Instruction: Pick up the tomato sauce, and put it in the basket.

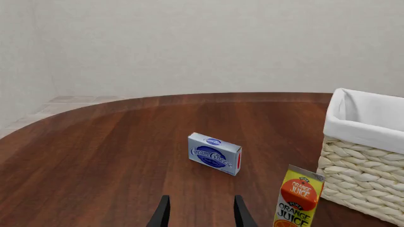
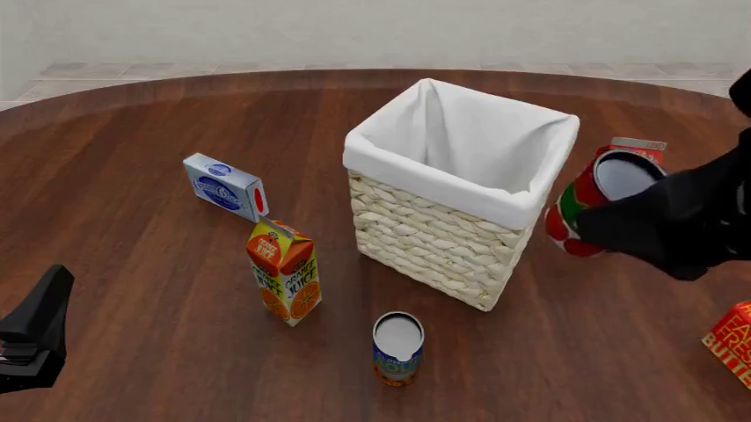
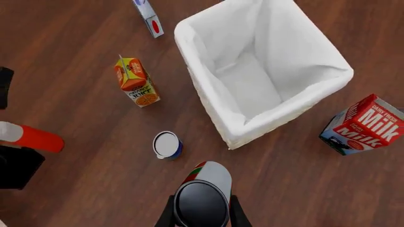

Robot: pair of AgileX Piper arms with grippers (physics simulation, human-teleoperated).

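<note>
The tomato sauce (image 2: 583,204), a red-labelled can with a green band and silver top, hangs tilted in the air just right of the basket's (image 2: 437,233) right corner, at about rim height. My right gripper (image 2: 604,227) is shut on it. In the right wrist view the tomato sauce (image 3: 203,182) sits between the fingers (image 3: 168,213), with the white-lined basket (image 3: 208,90) ahead of it and open. My left gripper (image 2: 33,338) rests low at the near left, open and holding nothing (image 1: 200,213).
An orange juice carton (image 2: 285,272) and a blue and orange can (image 2: 398,347) stand near the basket's front. A cream cheese box (image 2: 225,186) lies to the left. A milk carton (image 3: 363,125) stands right of the basket. A red box (image 2: 733,343) sits at the right edge.
</note>
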